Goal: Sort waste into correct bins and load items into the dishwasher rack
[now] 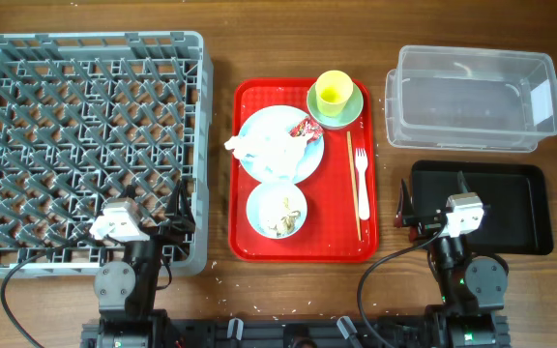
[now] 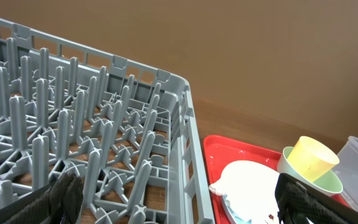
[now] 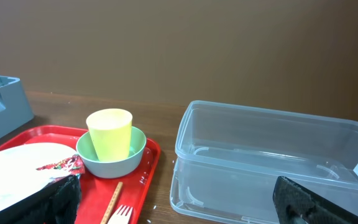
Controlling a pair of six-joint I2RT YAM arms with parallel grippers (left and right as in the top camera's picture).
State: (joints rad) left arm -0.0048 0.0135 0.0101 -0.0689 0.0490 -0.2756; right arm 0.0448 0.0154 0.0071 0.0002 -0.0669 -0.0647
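Note:
The grey dishwasher rack (image 1: pixel 85 145) fills the left side. A red serving tray (image 1: pixel 249 242) holds a pale plate (image 1: pixel 280 145) with white tissue (image 1: pixel 259 145) and a red wrapper (image 1: pixel 307 128), a pale blue bowl (image 1: pixel 277 208) with beige scraps (image 1: pixel 280 218), a yellow cup (image 1: pixel 334 92) in a green bowl (image 1: pixel 352 109), a white fork (image 1: pixel 361 179) and chopsticks (image 1: pixel 354 188). The clear tub (image 1: pixel 472 97) and black tray (image 1: pixel 511 208) sit at the right. My left gripper (image 1: pixel 180 215) is open over the rack's front right corner. My right gripper (image 1: pixel 433 208) is open over the black tray's left end.
The wrist views show the rack's rim (image 2: pixel 185 118), the plate with tissue (image 2: pixel 247 180), the cup (image 3: pixel 109 134) in the green bowl (image 3: pixel 110 163) and the clear tub (image 3: pixel 272 162). Small crumbs dot the wooden table (image 1: pixel 390 275) near the red tray.

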